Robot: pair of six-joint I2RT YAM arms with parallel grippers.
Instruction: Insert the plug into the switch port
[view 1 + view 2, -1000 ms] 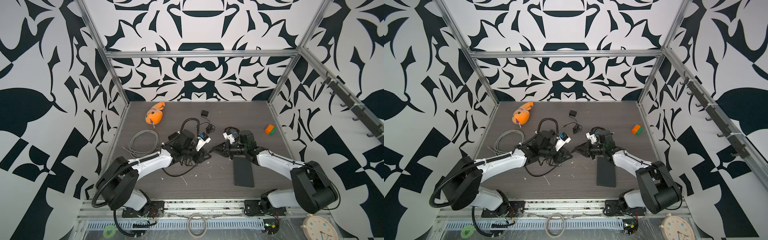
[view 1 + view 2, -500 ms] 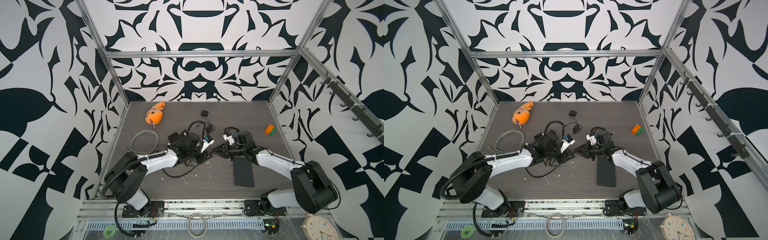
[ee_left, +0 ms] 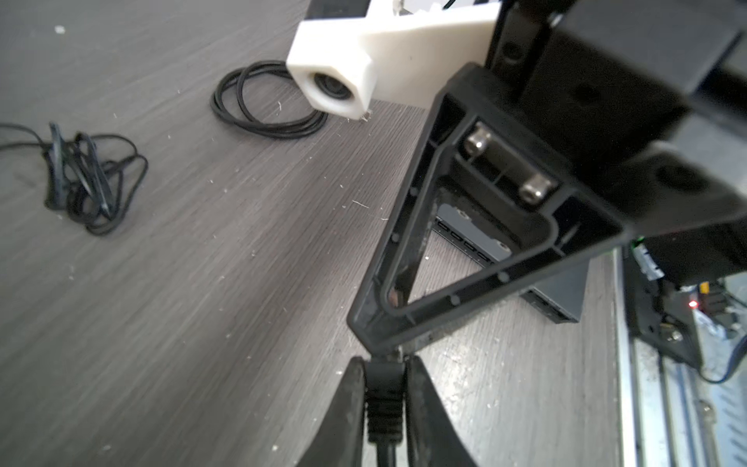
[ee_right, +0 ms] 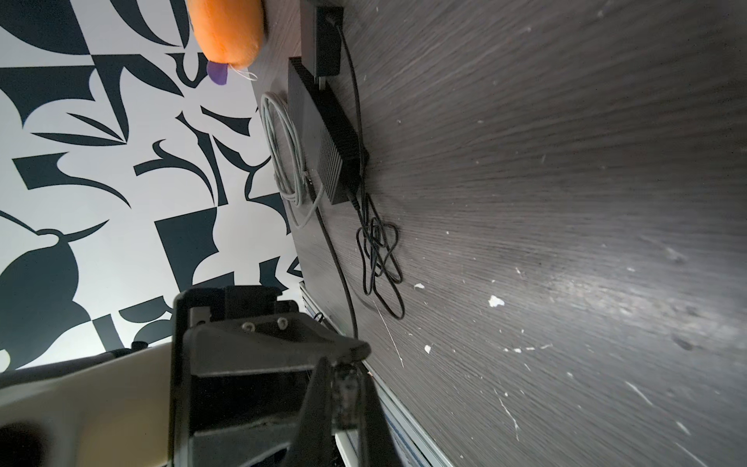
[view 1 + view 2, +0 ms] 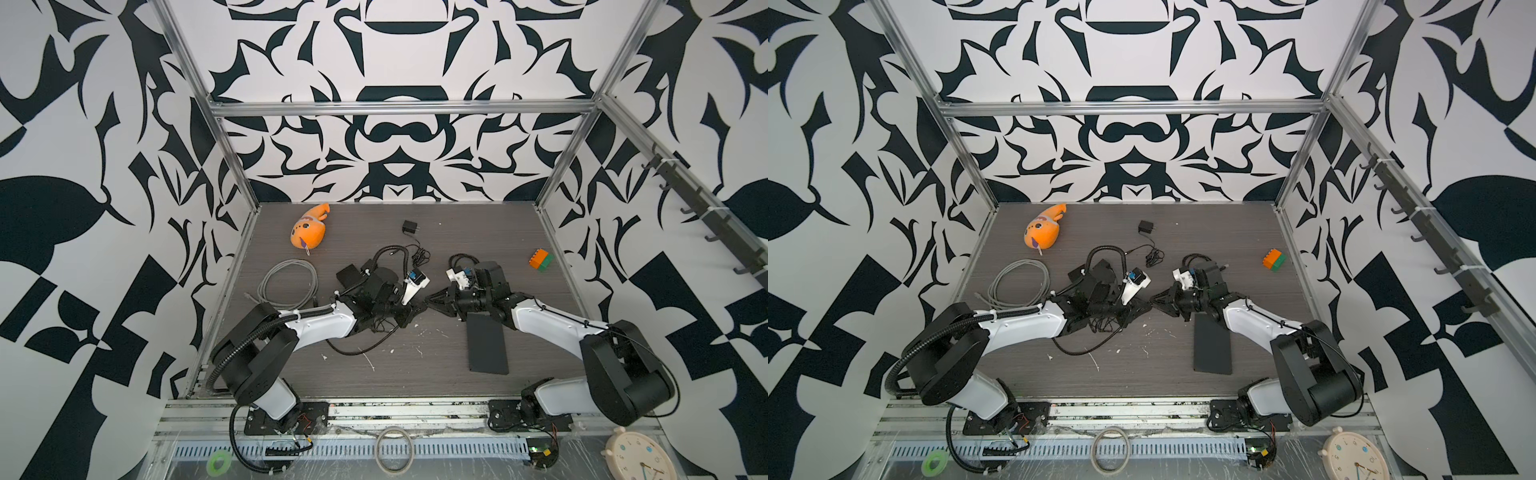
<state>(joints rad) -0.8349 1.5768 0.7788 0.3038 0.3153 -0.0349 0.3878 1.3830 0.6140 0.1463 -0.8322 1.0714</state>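
- The plug (image 3: 384,404) sits in the left gripper (image 3: 384,366), which is pressed narrow on its black boot
- The right gripper (image 4: 343,388), also narrow, pinches the plug's front tip
- The switch (image 5: 486,345) lies flat on the tabletop (image 5: 415,365) near the right gripper, apart from the plug

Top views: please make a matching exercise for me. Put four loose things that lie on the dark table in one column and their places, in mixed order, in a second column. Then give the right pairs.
Things
1. orange plush fish
2. grey coiled cable
3. orange-and-green toy block
4. flat black rectangular box

Places on the dark wood-grain table
A. near half, right of the middle
B. far left corner
C. by the right edge, far half
D. by the left edge, nearer than the corner

Pairs: 1-B, 2-D, 3-C, 4-A
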